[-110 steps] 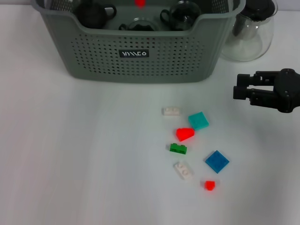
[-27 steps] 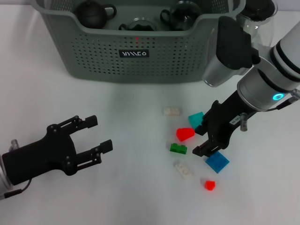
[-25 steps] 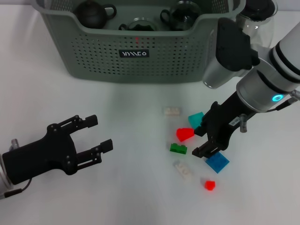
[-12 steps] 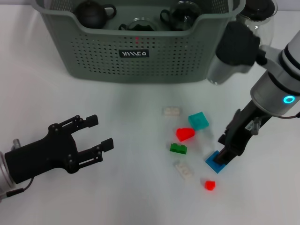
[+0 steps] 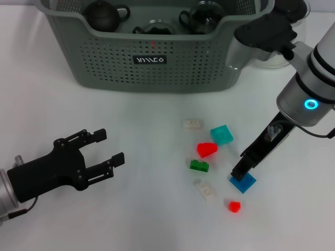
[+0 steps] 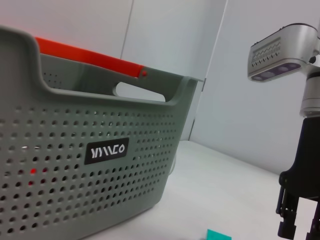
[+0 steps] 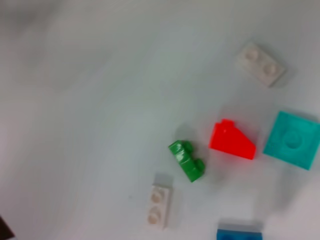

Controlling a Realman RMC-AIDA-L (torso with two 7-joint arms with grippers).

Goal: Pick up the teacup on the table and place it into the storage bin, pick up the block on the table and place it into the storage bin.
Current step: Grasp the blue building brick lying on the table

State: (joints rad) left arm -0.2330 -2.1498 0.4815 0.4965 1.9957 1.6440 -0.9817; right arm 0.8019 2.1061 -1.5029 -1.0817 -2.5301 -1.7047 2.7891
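The grey-green storage bin (image 5: pixel 157 57) stands at the back with dark and glass teaware inside; it also shows in the left wrist view (image 6: pixel 75 165). No teacup shows on the table. Several blocks lie in front of the bin: white (image 5: pixel 192 124), teal (image 5: pixel 222 135), red (image 5: pixel 207 150), green (image 5: pixel 199 166) and blue (image 5: pixel 244 183). My right gripper (image 5: pixel 243 170) points down with its tips at the blue block's far-left edge; in the left wrist view (image 6: pixel 300 222) its fingers stand apart. My left gripper (image 5: pixel 107 147) is open and empty, low at the left.
Another white block (image 5: pixel 204 190) and a small red block (image 5: pixel 234 206) lie nearer the front. A glass pitcher with a black lid (image 5: pixel 291 6) stands behind my right arm, beside the bin. The right wrist view shows the red (image 7: pixel 231 141) and green (image 7: pixel 187 161) blocks.
My right gripper has moved from the right edge of the head view leftward and down to the blue block. The left arm has come down into view at the left.
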